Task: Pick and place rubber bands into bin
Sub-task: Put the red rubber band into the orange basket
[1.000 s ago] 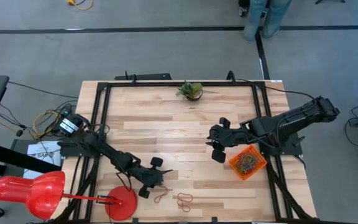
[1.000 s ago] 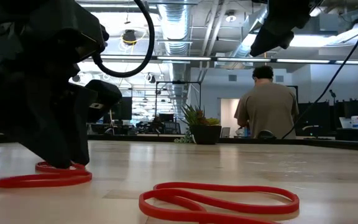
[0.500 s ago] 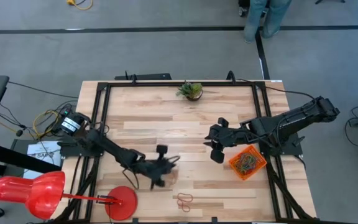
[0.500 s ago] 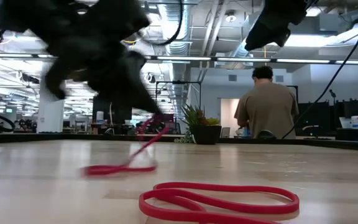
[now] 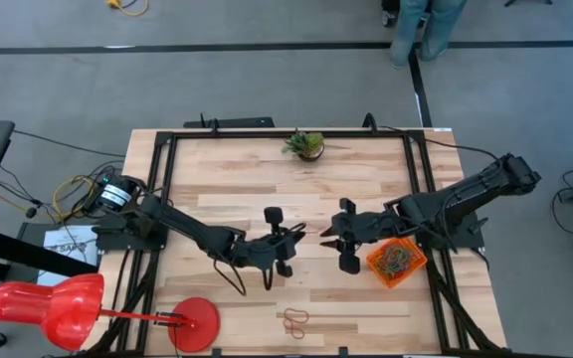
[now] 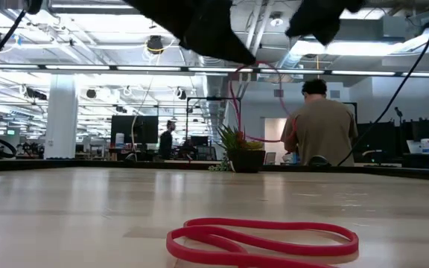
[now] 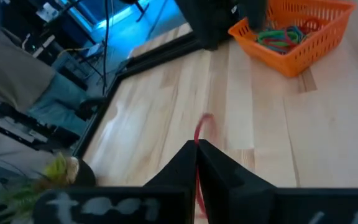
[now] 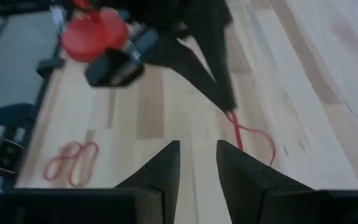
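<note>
A handover looks to be under way above the middle of the table. In the overhead view the left gripper (image 5: 288, 239) sits at the centre of the frame, reaching rightward, and the right gripper (image 5: 332, 237) faces it from just right of centre, the two near each other but apart.

The left gripper is clenched on a red rubber band (image 7: 201, 130). In the left wrist view its two dark fingers are pressed together with the thin loop running out from between them and dangling free. The level view shows the same band as a pale red loop (image 6: 248, 104) hanging in the air in the upper middle of the frame, well above the wood.

The right gripper's fingers are spread, with a clear gap between them and nothing held. In the right wrist view the red loop (image 8: 250, 134) hangs just beyond that gap, not yet touched.

My reading is that the next move calls for the right gripper to close on the dangling loop before the left lets go, then carry it to the bin.

The bin (image 5: 397, 259), orange and already holding a tangle of coloured bands, sits right of centre beside the right arm. One more red band (image 5: 295, 319) lies flat near the bottom centre of the overhead frame.
</note>
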